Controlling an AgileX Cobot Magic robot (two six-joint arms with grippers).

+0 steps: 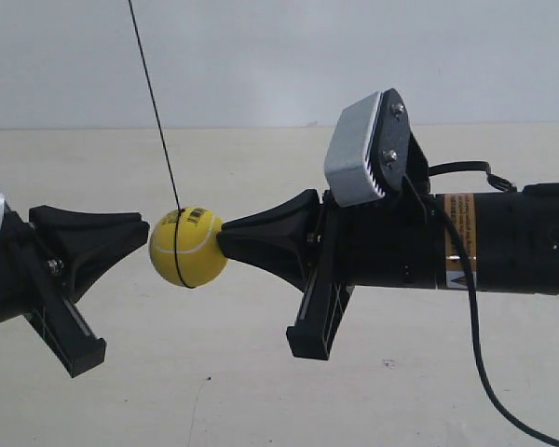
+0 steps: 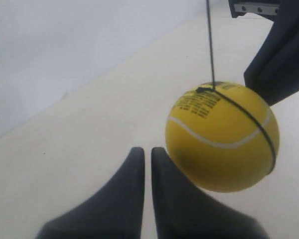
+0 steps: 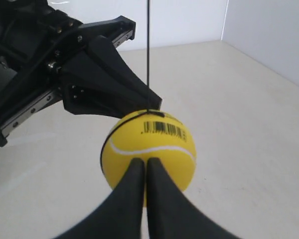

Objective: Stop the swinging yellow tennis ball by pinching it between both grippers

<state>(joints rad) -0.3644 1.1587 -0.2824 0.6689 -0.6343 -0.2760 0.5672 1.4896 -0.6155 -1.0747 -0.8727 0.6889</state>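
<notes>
The yellow tennis ball is hanging on its thin string above the pale surface, right between the two grippers, so the pinch itself is being made. The right gripper, jaws closed into one wedge, is pressing its tip against the ball at about 3 o'clock in the exterior view. The left gripper, jaws likewise drawn together, is sitting at about 10 o'clock (touching or just shy, I cannot tell). Next, I'd say, the left one is needing a nudge inward and slightly lower, squarely opposite.
</notes>
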